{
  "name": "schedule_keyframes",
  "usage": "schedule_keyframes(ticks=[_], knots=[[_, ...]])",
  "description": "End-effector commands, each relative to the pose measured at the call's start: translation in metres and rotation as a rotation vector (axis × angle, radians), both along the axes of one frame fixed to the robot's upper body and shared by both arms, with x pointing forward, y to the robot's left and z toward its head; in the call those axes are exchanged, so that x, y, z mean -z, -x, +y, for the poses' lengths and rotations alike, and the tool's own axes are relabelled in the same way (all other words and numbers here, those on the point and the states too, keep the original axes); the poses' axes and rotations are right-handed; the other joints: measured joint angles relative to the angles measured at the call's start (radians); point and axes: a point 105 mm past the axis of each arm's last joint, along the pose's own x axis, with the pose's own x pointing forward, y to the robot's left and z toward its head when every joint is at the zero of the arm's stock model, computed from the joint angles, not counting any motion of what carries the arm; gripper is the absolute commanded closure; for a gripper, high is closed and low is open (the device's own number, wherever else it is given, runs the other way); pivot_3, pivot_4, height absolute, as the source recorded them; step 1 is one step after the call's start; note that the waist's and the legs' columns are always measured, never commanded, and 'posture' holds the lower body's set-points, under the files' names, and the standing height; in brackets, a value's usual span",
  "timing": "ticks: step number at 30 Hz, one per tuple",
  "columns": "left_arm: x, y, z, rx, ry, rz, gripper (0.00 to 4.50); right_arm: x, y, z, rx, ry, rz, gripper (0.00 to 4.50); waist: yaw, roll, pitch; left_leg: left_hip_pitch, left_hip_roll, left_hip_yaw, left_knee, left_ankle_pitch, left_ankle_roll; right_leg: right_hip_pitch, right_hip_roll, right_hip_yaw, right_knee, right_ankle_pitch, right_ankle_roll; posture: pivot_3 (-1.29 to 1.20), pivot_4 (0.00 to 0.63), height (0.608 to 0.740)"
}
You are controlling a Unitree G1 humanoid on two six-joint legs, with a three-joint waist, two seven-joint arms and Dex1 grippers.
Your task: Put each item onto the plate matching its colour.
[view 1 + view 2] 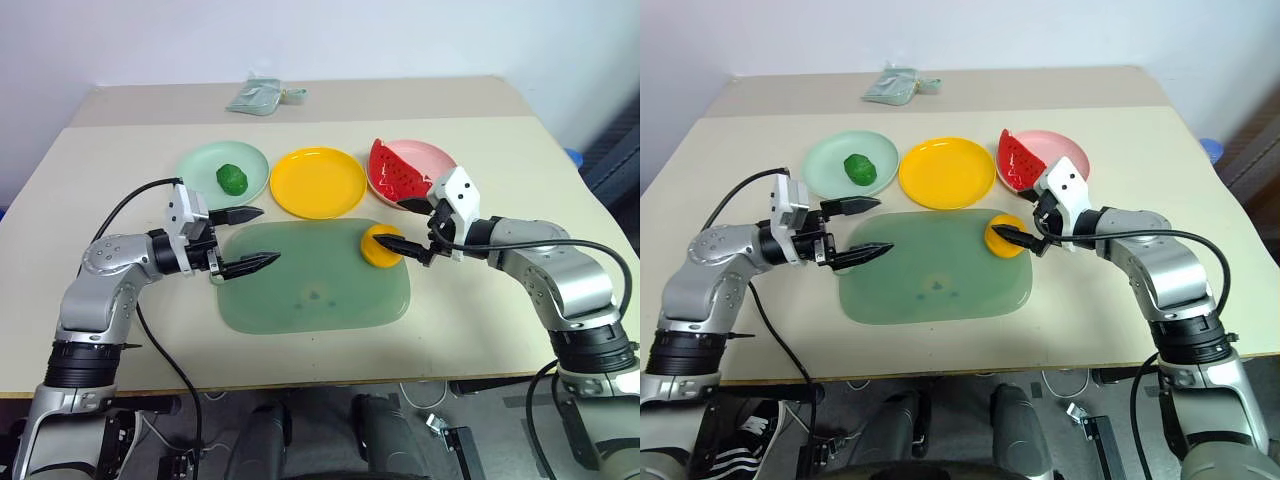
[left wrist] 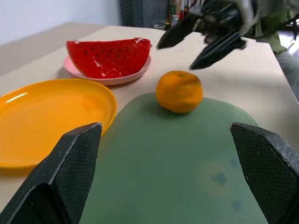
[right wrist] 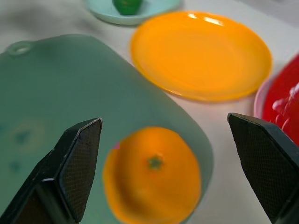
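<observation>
The round orange fruit [image 1: 381, 245] lies on the far right corner of the large green mat [image 1: 300, 290]. My right gripper [image 1: 393, 224] stands open right beside and slightly above the fruit; in the right wrist view the fruit [image 3: 152, 175] shows between its fingers [image 3: 70, 172], not gripped. The red wedge [image 1: 393, 172] rests on the pink plate [image 1: 440, 158]. The dark green lump [image 1: 232, 178] sits on the mint green plate [image 1: 200, 165]. Nothing lies on the yellow plate [image 1: 318, 182] between them. My left gripper [image 1: 268, 236] is open and holds nothing, at the mat's left edge, pointing right.
A folded grey-green cloth [image 1: 263, 95] lies at the far edge of the table. The three plates stand in a row just behind the mat. Bare tabletop [image 1: 480, 330] extends right of and in front of the mat.
</observation>
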Motion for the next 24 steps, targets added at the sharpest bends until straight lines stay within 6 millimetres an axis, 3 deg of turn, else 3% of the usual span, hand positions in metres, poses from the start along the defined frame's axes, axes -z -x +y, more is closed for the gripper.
schedule_keyframes(ticks=[1, 5, 9, 13, 17, 21, 24], knots=[[-0.012, 0.002, -0.004, 0.015, 0.000, -0.064, 0.00, -0.004, -0.007, -0.005, 0.041, 0.026, -0.048, 0.12, 0.002, 0.000, 0.000, 0.000, 0.000, 0.000, 0.000, 0.000, 0.000, 0.000, 0.000, 0.000, 0.000, 0.000, 0.000, 0.00, 0.150, 0.740], [-0.011, 0.004, -0.002, 0.009, -0.007, -0.062, 0.00, -0.001, -0.004, 0.000, 0.016, -0.052, 0.014, 0.12, 0.001, 0.000, 0.000, 0.000, 0.000, 0.000, 0.000, 0.000, 0.000, 0.000, 0.000, 0.000, 0.000, 0.000, 0.000, 0.00, 0.150, 0.740], [-0.011, 0.005, -0.001, -0.002, -0.005, -0.060, 0.00, 0.010, 0.001, 0.004, -0.016, -0.024, 0.062, 0.12, 0.000, 0.000, 0.000, 0.000, 0.000, 0.000, 0.000, 0.000, 0.000, 0.000, 0.000, 0.000, 0.000, 0.000, 0.000, 0.00, 0.150, 0.740], [-0.011, 0.006, -0.001, -0.013, -0.001, -0.060, 0.00, 0.000, -0.004, 0.004, 0.005, -0.128, 0.084, 0.12, 0.001, 0.000, 0.000, 0.000, 0.000, 0.000, 0.000, 0.000, 0.000, 0.000, 0.000, 0.000, 0.000, 0.000, 0.000, 0.00, 0.150, 0.740], [-0.011, 0.005, -0.001, -0.021, 0.002, -0.063, 0.00, 0.020, 0.002, 0.008, -0.035, 0.040, 0.080, 0.12, 0.003, 0.000, 0.000, 0.000, 0.000, 0.000, 0.000, 0.000, 0.000, 0.000, 0.000, 0.000, 0.000, 0.000, 0.000, 0.00, 0.150, 0.740], [-0.012, 0.003, -0.001, -0.031, 0.004, -0.070, 0.00, 0.038, 0.008, 0.011, -0.059, 0.100, 0.115, 0.12, 0.002, 0.000, 0.000, 0.000, 0.000, 0.000, 0.000, 0.000, 0.000, 0.000, 0.000, 0.000, 0.000, 0.000, 0.000, 0.00, 0.150, 0.740], [-0.012, 0.000, -0.001, -0.042, 0.005, -0.071, 0.00, 0.040, 0.005, 0.011, -0.039, 0.088, 0.130, 0.12, 0.001, -0.001, 0.000, 0.000, 0.000, 0.000, 0.000, 0.000, 0.000, 0.000, 0.000, 0.000, 0.000, 0.000, 0.000, 0.00, 0.150, 0.740]])
